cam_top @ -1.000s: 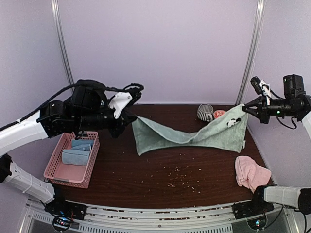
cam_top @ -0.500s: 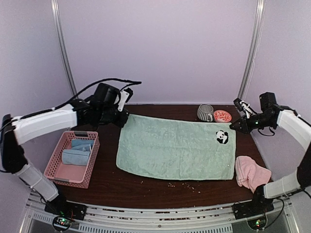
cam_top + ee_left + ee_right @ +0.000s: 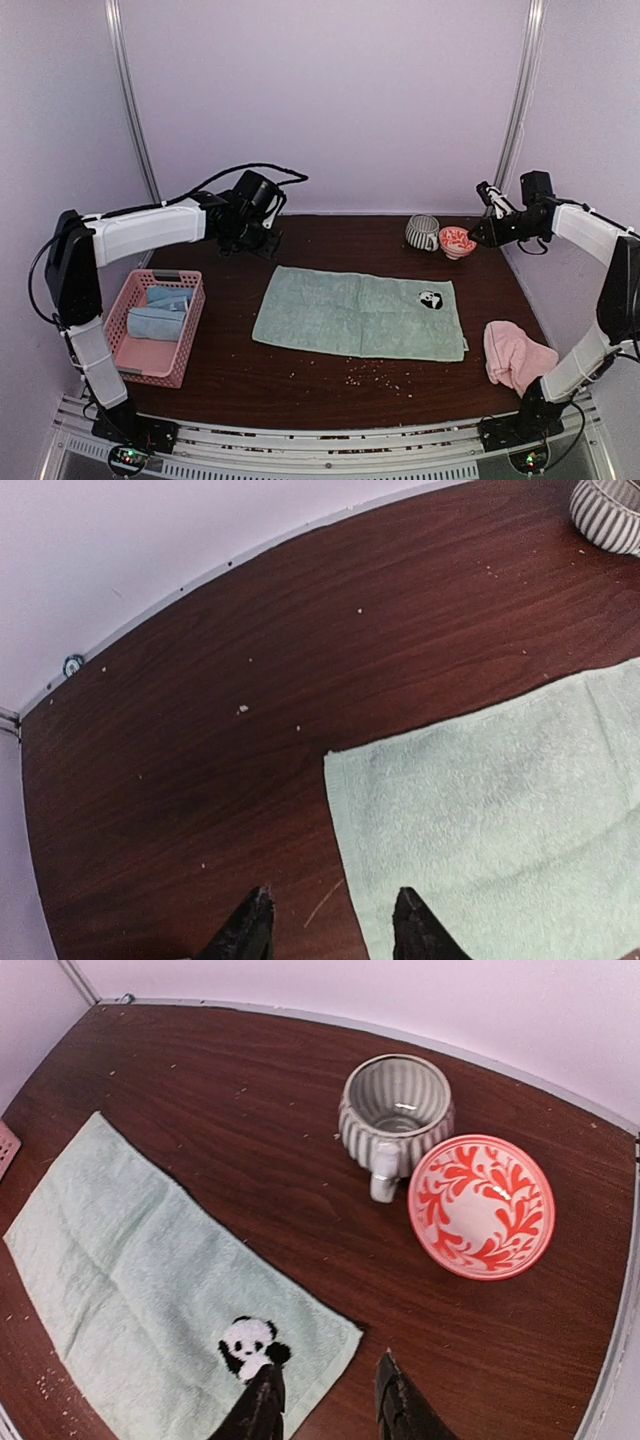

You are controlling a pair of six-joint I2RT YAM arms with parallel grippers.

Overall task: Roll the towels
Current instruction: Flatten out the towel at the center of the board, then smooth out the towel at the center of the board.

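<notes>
Pink lattice basket [image 3: 183, 335] at 9 o'clock holds folded pale blue cloths [image 3: 160, 310]. Left pincer [image 3: 330, 912] is spread and empty, hovering off the far-left corner of the mint towel [image 3: 360, 315]. That towel lies flat mid-surface [image 3: 330, 395], panda patch toward 2 o'clock. It is looped terry: light, limp, likely to skew, so probably best pinched at both corners of one long edge. Right pincer [image 3: 328, 1385] is spread and empty, near the ribbed mug [image 3: 421, 232] and red-patterned bowl [image 3: 457, 240]. Pink towel [image 3: 518, 355] sits crumpled at 4 o'clock.
</notes>
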